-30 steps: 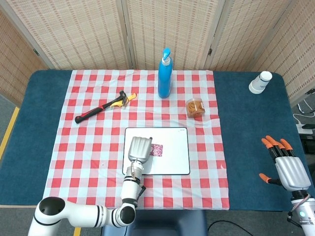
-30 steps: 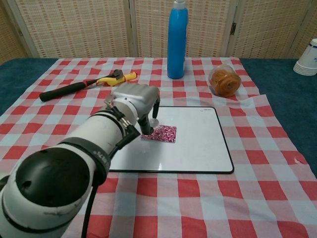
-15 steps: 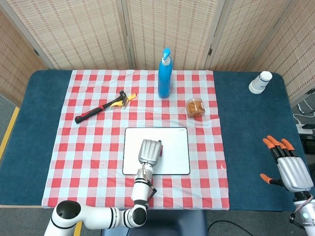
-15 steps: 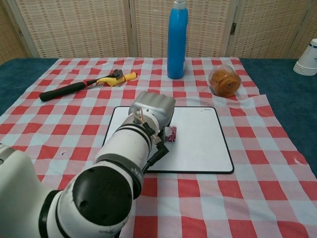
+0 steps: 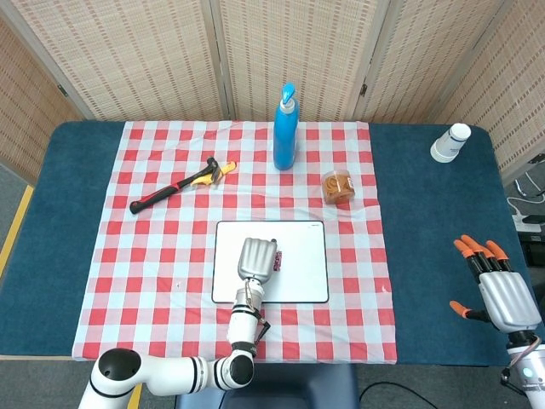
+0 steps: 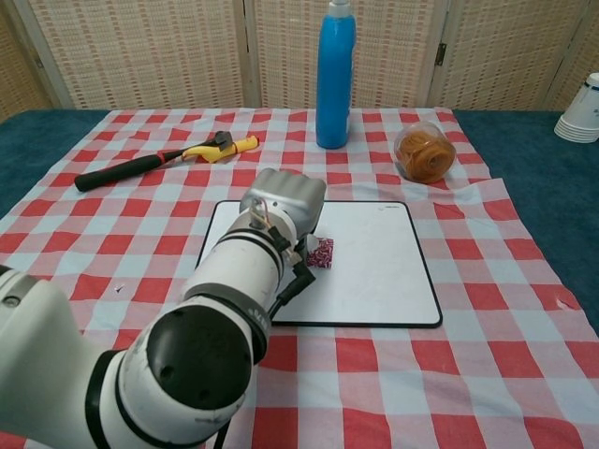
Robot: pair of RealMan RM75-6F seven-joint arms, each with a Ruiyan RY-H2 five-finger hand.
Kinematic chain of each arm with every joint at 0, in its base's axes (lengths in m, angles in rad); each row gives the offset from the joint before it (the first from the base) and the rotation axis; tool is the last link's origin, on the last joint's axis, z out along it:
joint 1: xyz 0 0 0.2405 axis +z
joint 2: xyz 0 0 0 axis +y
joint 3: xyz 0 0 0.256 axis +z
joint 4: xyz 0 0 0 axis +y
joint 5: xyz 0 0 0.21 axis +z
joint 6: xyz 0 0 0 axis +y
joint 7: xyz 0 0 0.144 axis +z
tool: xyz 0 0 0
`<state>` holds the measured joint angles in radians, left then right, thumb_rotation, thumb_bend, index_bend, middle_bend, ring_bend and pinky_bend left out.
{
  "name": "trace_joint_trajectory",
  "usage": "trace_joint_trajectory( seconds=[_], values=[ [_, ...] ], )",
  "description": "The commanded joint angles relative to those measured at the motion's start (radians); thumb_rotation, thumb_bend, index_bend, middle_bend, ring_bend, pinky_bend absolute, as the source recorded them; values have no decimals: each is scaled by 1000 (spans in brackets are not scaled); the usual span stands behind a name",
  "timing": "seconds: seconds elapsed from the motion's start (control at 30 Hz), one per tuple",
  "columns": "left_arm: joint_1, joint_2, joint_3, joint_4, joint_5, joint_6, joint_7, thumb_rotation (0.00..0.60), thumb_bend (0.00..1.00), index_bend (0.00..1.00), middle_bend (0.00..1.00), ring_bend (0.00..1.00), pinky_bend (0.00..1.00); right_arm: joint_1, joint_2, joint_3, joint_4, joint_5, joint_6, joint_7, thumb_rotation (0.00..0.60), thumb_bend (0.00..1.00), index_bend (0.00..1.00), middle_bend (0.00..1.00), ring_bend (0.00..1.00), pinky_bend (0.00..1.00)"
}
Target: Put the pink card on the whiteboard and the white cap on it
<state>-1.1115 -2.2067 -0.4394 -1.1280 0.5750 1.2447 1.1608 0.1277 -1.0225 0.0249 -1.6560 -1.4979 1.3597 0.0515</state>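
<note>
Right now the pink card [image 6: 321, 253] lies on the whiteboard [image 6: 384, 271], mostly hidden under my left hand [image 6: 284, 203], with only its right edge showing. I cannot tell whether those fingers are gripping it. My right hand [image 5: 498, 285] sits well apart over the blue table [image 5: 426, 256], fingers spread and holding nothing. Beyond the board stand a blue bottle [image 6: 335, 75] and a clear jar [image 6: 424, 152] of brownish contents; a hammer [image 6: 159, 161] lies to the left, and stacked white cups [image 5: 450, 142] stand at the far right.
</note>
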Motion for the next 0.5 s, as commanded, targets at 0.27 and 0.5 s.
trace_joint_trajectory(
  seconds=[0.27, 0.5],
  values=[
    [10, 0, -8, 11, 7, -19, -16, 600, 304, 404, 1000, 1000, 1000, 2, 1, 1, 0, 3, -6, 2, 600, 71, 0, 0, 0, 0],
    [26, 19, -7, -18, 19, -15, -29, 600, 255, 354, 1000, 1000, 1000, 0, 3, 2, 0, 4, -2, 5, 600, 70, 0, 0, 0, 0]
  ],
)
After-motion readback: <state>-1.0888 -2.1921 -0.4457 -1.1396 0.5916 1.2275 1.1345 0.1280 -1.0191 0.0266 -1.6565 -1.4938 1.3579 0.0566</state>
